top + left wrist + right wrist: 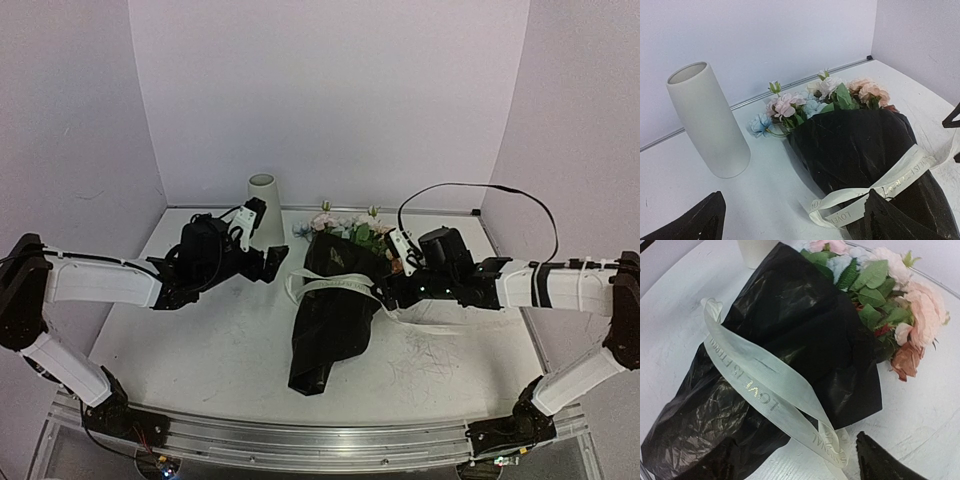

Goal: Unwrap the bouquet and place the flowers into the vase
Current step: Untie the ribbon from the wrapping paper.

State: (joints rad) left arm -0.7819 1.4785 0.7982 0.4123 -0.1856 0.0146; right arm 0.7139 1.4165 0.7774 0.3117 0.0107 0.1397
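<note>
Your left gripper (pixel 275 262) and right gripper (pixel 384 292) hang spread and empty either side of the bouquet (pixel 330 310), which lies wrapped on the table (pixel 200 340), cream ribbon (pixel 335 285) draped across, blooms toward the upright vase (pixel 263 197) beyond.

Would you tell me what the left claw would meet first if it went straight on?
Probably the bouquet, near its ribbon; the vase stands aside to the left. Depth is unclear.

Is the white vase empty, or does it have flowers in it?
Empty: nothing sticks out of the vase at its mouth, and the flowers lie in the black wrap beside it.
</note>
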